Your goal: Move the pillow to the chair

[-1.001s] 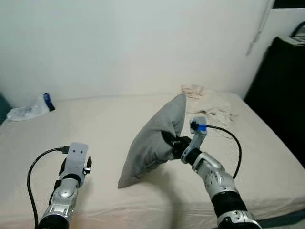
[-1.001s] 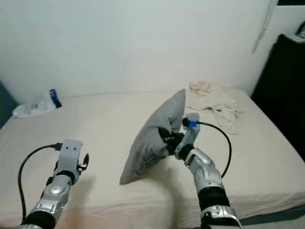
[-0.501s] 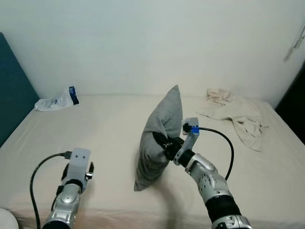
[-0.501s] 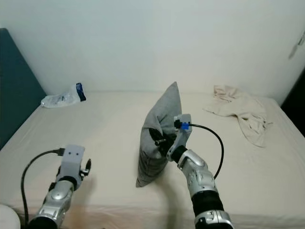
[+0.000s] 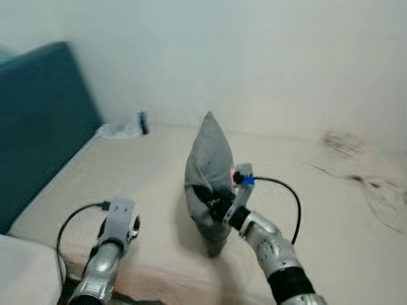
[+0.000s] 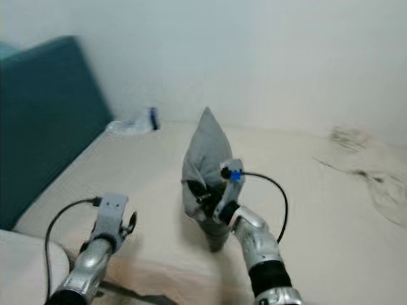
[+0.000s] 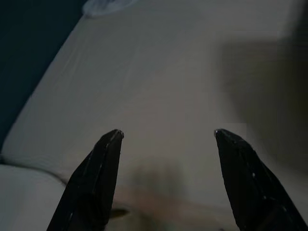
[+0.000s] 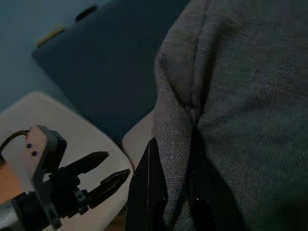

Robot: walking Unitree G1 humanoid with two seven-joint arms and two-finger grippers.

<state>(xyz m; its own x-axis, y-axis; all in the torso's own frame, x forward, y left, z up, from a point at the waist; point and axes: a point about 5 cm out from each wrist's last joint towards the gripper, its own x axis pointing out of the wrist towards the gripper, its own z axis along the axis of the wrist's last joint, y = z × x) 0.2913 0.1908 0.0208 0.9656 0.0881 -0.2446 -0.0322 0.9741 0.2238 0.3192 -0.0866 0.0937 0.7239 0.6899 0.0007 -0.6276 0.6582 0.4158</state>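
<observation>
A grey pillow (image 5: pixel 208 164) stands on end over the cream bed (image 5: pixel 152 171), one corner pointing up. My right gripper (image 5: pixel 206 202) is shut on the pillow's lower edge; in the right wrist view one black finger (image 8: pixel 150 192) presses into the bunched grey cloth (image 8: pixel 240 96). My left gripper (image 7: pixel 166 134) hovers open over the bed's near left part with nothing between its fingers; its wrist (image 5: pixel 119 219) is low on the left. A pale rounded chair seat (image 5: pixel 25 270) sits at the bottom left corner.
A dark teal headboard (image 5: pixel 38 121) rises along the left. A crumpled plastic bag with a blue end (image 5: pixel 127 127) lies by the wall. Cream cloth (image 5: pixel 375 184) is rumpled on the bed's far right. A white wall runs behind.
The whole view has swung left: the teal headboard has grown and the cloth slid to the right edge. The pillow stays in my right gripper, now more upright.
</observation>
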